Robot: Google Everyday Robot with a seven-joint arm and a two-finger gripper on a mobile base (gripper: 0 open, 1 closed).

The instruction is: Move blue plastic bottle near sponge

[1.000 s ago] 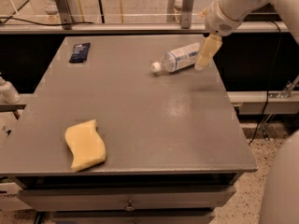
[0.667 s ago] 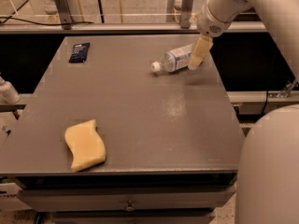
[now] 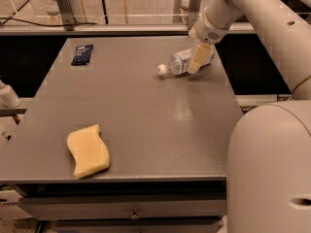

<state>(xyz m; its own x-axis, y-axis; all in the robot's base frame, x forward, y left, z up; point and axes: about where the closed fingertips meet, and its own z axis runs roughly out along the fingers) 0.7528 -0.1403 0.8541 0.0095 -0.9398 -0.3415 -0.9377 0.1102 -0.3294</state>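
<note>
The pale yellow, wavy-edged foam sponge [image 3: 87,151] lies near-left on the grey counter [image 3: 146,110]. Well apart, far-right, the clear blue-labelled plastic bottle [image 3: 178,63] lies sideways with the tan-padded tool [image 3: 195,62] at its middle. I cannot tell whether the tool grips it. The move is not yet done.

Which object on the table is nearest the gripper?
The blue plastic bottle, right at the gripper near the far edge; the sponge and dark packet lie apart.

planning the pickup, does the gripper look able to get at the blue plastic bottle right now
Probably yes: the gripper sits right at the blue plastic bottle, which lies on its side on the table, nothing crowding it.
</note>
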